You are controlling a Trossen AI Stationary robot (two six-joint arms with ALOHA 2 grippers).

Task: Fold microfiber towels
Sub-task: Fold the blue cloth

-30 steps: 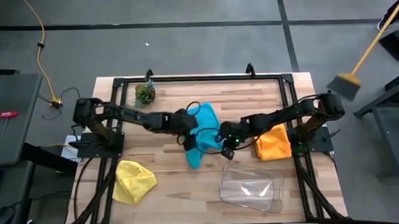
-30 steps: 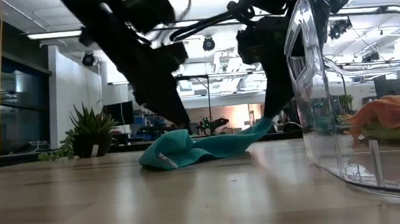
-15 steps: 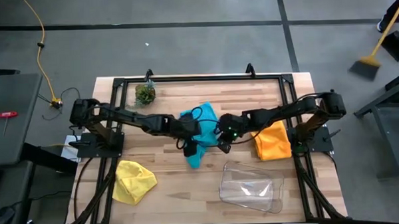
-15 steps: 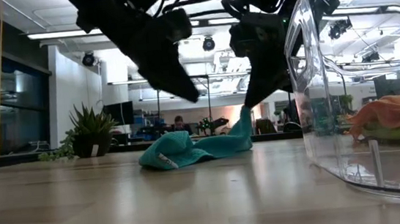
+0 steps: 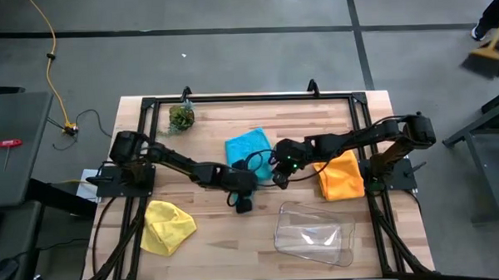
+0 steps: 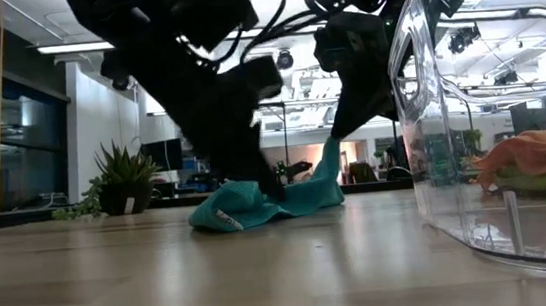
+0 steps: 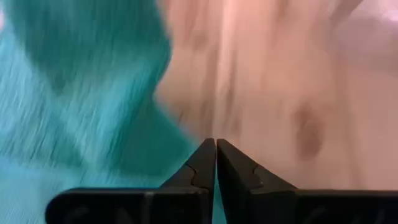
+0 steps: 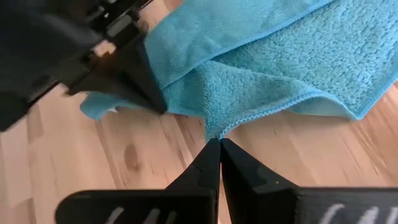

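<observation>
Where pinched, teal towel (image 8: 261, 56) in right claw (image 8: 219, 144)

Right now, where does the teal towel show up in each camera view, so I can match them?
High view: teal towel at table centre, between both grippers.
Low view: crumpled on the tabletop at middle.
Left wrist view: blurred, filling one side.
Right wrist view: spread ahead of the fingers.
Shared landmark: the right gripper pinching the towel's edge.

Table (image 5: 211, 241): wood.
Teal towel (image 5: 248, 146): centre.
Orange towel (image 5: 341, 177): right of teal.
Yellow towel (image 5: 168, 226): front-left of teal.
Tray (image 5: 314, 234): front-right of teal.
Plant (image 5: 180, 117): back-left of teal.
</observation>
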